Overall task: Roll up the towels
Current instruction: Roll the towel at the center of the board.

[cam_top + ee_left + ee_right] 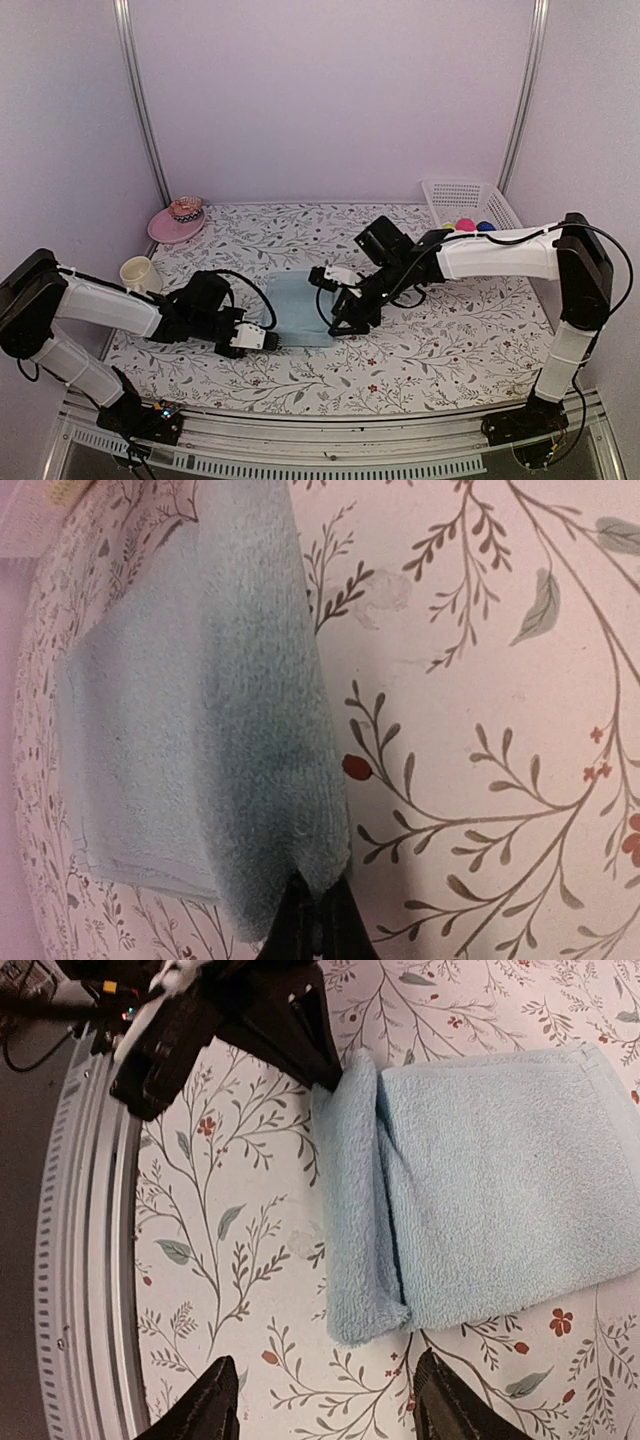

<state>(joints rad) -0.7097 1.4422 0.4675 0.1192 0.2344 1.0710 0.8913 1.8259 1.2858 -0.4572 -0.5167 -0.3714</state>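
Pink plate with a bowl on it and one mug point(137, 273) sit far left; left claw point(272, 341) pinches the one aqua towel point(300, 305) mid-table, near edge folded over; right claw point(340, 322) gapes empty at its right edge; one basket point(470, 203) far right.

The scene is lit softly and evenly from above, and a faint pink-violet tint is laid on the walls point(330, 90). Only weak, diffuse shadows are cast on the table point(450, 340), and no glare is seen. In the left wrist view a dark shadow is seen down the middle of the towel point(180, 710), and the part nearest the lens is somewhat soft. The right wrist view is sharp, but the rail point(85, 1260) at its left edge is bent by lens distortion.
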